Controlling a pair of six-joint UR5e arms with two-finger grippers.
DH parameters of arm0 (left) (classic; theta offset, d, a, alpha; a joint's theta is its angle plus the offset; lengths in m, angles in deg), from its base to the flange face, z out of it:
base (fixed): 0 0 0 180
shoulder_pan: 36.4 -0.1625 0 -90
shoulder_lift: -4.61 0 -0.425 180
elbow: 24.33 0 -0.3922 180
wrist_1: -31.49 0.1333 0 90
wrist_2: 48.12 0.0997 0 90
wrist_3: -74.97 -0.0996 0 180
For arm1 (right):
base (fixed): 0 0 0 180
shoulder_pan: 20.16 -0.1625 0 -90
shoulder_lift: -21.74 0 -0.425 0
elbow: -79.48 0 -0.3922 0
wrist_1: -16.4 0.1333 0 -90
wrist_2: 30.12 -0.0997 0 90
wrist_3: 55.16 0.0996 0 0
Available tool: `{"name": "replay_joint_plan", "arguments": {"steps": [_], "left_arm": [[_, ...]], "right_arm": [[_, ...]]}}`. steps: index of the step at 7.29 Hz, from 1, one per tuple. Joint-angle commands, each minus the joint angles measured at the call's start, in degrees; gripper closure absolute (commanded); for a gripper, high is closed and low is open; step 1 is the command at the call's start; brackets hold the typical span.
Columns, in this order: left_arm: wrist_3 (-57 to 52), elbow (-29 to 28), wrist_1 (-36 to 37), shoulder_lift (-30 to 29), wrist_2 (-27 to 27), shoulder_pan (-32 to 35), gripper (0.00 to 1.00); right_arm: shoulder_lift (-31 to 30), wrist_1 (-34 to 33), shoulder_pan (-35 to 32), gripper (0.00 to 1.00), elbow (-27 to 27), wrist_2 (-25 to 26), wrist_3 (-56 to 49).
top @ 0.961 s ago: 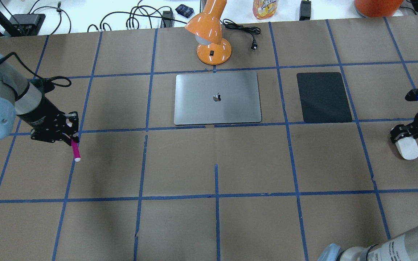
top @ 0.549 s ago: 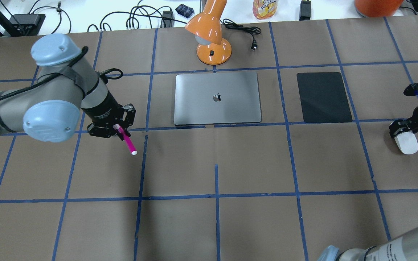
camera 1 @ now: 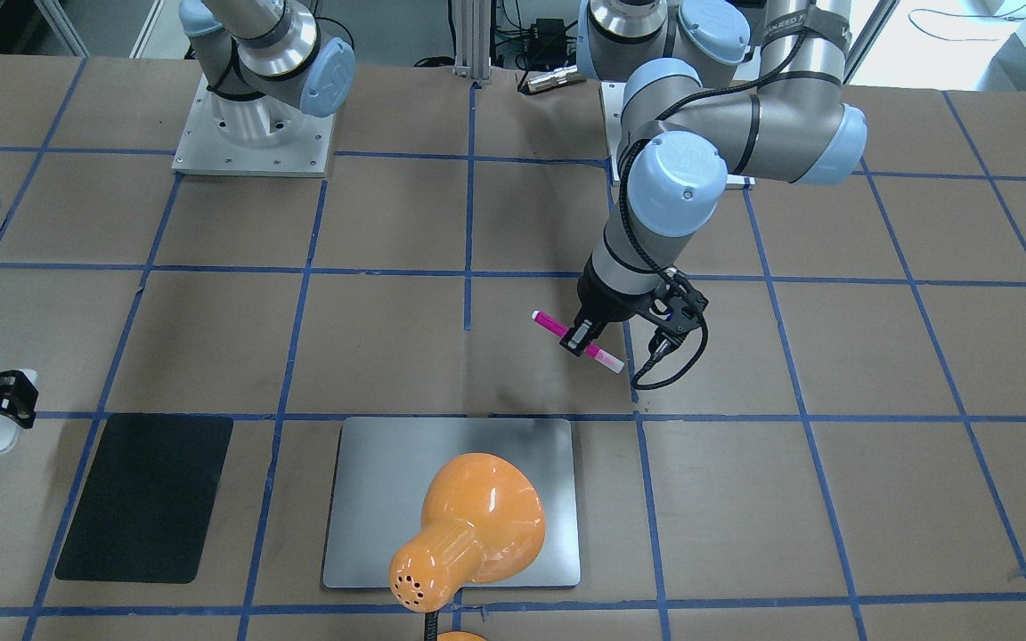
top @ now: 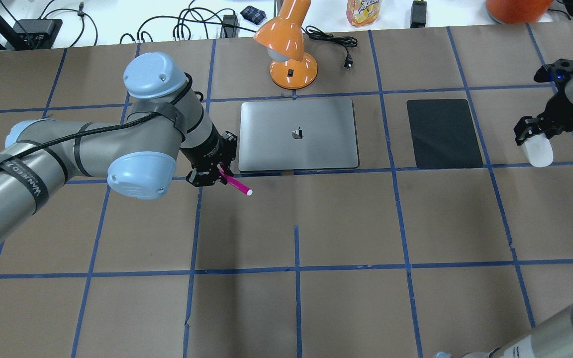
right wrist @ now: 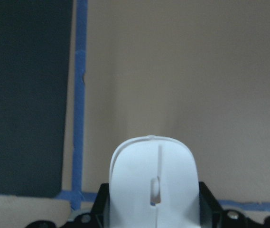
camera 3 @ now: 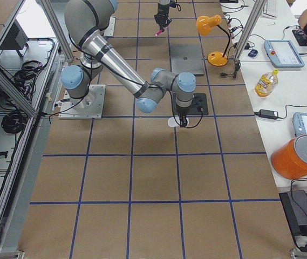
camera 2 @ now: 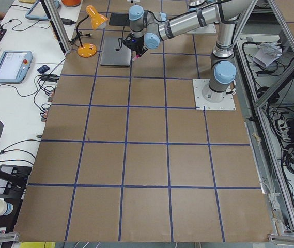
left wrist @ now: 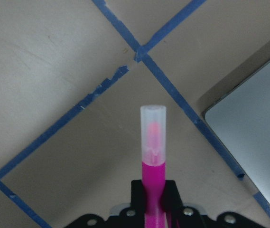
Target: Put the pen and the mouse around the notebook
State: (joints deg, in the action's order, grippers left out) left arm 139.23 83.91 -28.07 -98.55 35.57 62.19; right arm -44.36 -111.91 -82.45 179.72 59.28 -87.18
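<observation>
The silver notebook lies flat at the table's middle back, at the near side in the front view. My left gripper is shut on the magenta pen just off the notebook's near-left corner. The pen's pale end points out toward the table's middle. In the left wrist view the pen sticks out ahead, with the notebook's corner to its right. My right gripper is shut on the white mouse, right of the black mat. The right wrist view shows the mouse between the jaws.
An orange desk lamp stands just behind the notebook and overhangs it in the front view. Its cord and plug trail to the right. The table is brown paper with blue tape lines. Cables and a bottle lie beyond the far edge.
My left arm has swung right with the pen, from the table's left side to the notebook's near-left corner. My right gripper has carried the mouse toward the far side, level with the mat.
</observation>
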Motion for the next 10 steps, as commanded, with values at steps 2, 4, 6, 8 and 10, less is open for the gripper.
{"name": "replay_joint_plan", "arguments": {"steps": [2,4,6,8,10], "left_arm": [[20.9,-2.9,4.8,-7.5,-1.2,6.9,0.96],[29.2,-5.3,5.1,-11.3,-2.9,10.4,1.00],[31.4,-5.1,4.5,-12.2,-2.7,12.1,1.00],[36.8,-4.8,4.6,-12.7,-0.5,13.4,0.97],[37.5,-4.4,2.0,-12.5,-0.3,13.4,0.92]], "right_arm": [[9.3,0.6,-12.6,0.50,-10.5,0.2,17.9],[10.7,0.8,-14.0,0.44,-11.1,0.2,20.2],[10.4,6.2,-14.7,0.45,-10.6,1.3,20.2],[9.0,9.5,-14.7,0.10,-11.0,0.7,20.2],[8.9,8.9,-14.7,0.00,-11.2,0.6,20.2]]}}
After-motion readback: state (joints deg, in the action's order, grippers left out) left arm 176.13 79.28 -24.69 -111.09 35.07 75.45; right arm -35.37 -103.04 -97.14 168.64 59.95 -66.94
